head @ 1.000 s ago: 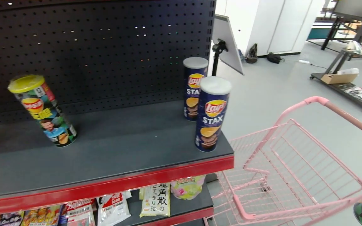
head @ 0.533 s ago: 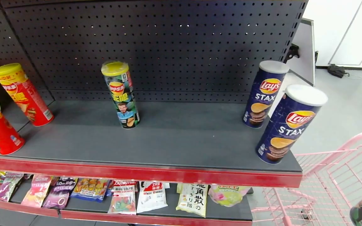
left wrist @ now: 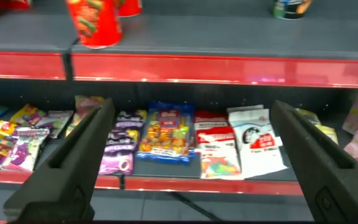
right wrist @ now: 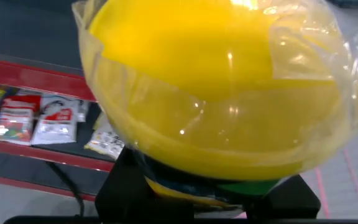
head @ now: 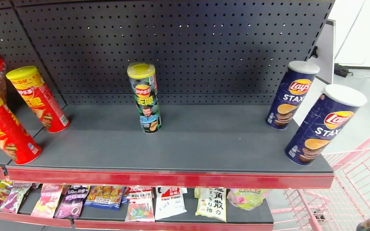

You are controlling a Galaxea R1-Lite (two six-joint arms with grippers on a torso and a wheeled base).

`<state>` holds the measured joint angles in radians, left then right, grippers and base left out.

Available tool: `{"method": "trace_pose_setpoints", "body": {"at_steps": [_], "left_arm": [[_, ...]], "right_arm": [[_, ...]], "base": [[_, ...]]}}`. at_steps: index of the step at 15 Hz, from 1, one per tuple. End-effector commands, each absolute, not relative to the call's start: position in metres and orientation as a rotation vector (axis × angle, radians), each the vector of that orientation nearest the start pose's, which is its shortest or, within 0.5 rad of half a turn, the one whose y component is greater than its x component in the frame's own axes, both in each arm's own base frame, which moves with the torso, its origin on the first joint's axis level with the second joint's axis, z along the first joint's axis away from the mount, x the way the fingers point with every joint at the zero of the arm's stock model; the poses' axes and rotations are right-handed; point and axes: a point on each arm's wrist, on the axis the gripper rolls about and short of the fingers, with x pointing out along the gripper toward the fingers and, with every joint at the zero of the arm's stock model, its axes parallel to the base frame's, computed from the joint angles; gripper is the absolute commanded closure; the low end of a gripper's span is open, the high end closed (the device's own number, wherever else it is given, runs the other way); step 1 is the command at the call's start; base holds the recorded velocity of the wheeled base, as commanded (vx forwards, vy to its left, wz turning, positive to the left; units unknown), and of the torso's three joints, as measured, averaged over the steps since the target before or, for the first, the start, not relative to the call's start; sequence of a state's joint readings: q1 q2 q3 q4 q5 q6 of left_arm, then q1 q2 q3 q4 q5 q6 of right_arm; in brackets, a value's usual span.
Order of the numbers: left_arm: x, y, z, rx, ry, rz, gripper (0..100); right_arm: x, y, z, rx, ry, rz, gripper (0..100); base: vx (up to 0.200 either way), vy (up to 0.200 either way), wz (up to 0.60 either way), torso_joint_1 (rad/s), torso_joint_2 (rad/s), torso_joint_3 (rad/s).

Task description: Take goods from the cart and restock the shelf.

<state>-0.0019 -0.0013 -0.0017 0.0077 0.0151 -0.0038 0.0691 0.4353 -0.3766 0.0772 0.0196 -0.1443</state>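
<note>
The right hand (right wrist: 204, 202) pinched a yellow-lidded can (right wrist: 216, 81) beside the cart (head: 361, 166), off the right end of the shelf (head: 188, 144). The left hand (left wrist: 191, 112) was spread, facing bagged snacks (left wrist: 166, 134).

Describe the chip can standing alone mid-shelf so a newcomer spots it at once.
Find the grey upper shelf with the red front edge. Between the red cans at its left and the blue cans at its right stands one upright tube, near the back. It alone has a dark green-and-black wrap with a printed portrait under its yellow lid.
</note>
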Motion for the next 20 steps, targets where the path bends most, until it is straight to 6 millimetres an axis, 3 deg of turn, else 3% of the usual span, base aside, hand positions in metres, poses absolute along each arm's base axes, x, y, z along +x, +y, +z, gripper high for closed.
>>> {"method": "trace_pose_setpoints", "body": {"at_steps": [1, 4, 9, 15, 20], "left_arm": [[-0.0229, 0.0004, 0.0751, -0.005, 0.006, 0.014, 0], [-0.0229, 0.0004, 0.0751, -0.005, 0.006, 0.014, 0], [-0.0229, 0.0004, 0.0751, -0.005, 0.006, 0.014, 0], [-0.0229, 0.0004, 0.0751, -0.005, 0.006, 0.014, 0], [-0.0229, 0.0004, 0.0751, -0.005, 0.006, 0.014, 0]], "right_arm": [[0.001, 0.0012, 0.1768, -0.143, 0.086, 0.128, 100], [-0.0016, 0.0016, 0.1716, -0.142, 0.089, 0.154, 100], [-0.002, 0.0027, 0.1709, -0.14, 0.081, 0.204, 100], [-0.0017, 0.0029, 0.1704, -0.125, 0.086, 0.215, 100], [-0.0019, 0.0029, 0.1696, -0.12, 0.09, 0.215, 100]], "base": [[0.0, 0.2, 0.0, -0.002, 0.0, 0.002], [0.0, 0.2, 0.0, 0.002, 0.0, -0.001], [0.0, 0.0, 0.0, 0.0, 0.0, 0.0], [0.2, 0.0, 0.0, 0.002, 0.0, 0.002], [0.0, 0.0, 0.0, 0.0, 0.0, 0.0]]}}
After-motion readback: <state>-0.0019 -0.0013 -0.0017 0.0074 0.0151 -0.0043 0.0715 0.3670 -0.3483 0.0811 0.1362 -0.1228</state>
